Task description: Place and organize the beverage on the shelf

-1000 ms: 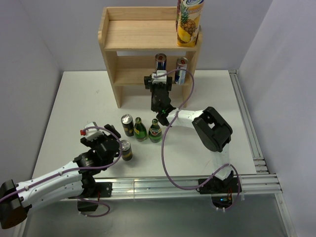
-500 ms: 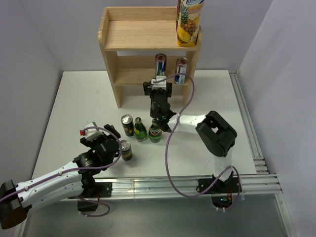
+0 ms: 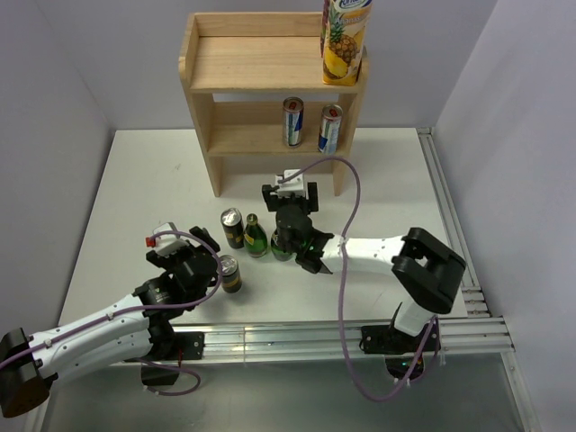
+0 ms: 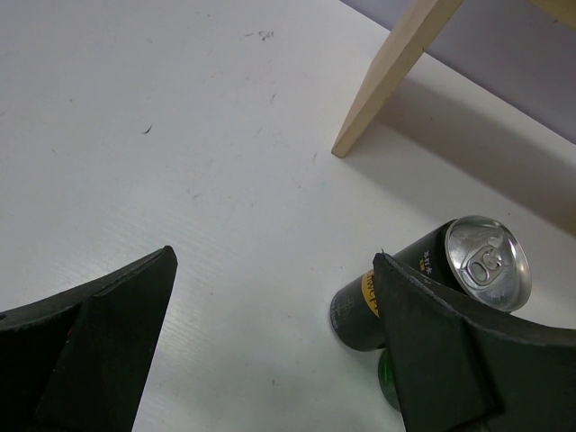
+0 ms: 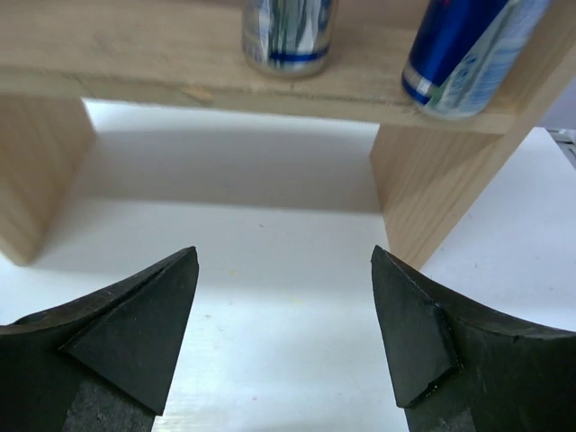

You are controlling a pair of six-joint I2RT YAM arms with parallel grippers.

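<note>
The wooden shelf stands at the back of the table. Its top board carries a pineapple juice carton. Two blue and silver cans stand on its lower tier, seen in the right wrist view as can bases. My right gripper hangs open and empty in front of the shelf, apart from it. On the table stand a dark can, two green bottles and another dark can. My left gripper is open and empty beside that near can.
The right forearm lies just right of the green bottles and covers part of the nearer one. A shelf leg stands on the white table. Grey walls close in left and right, and metal rails run along the right and near edges.
My right gripper has drawn back from the shelf's lower tier toward the near side, its jaws staying open. The left of the two cans stays on the tier. The left arm has not moved.
</note>
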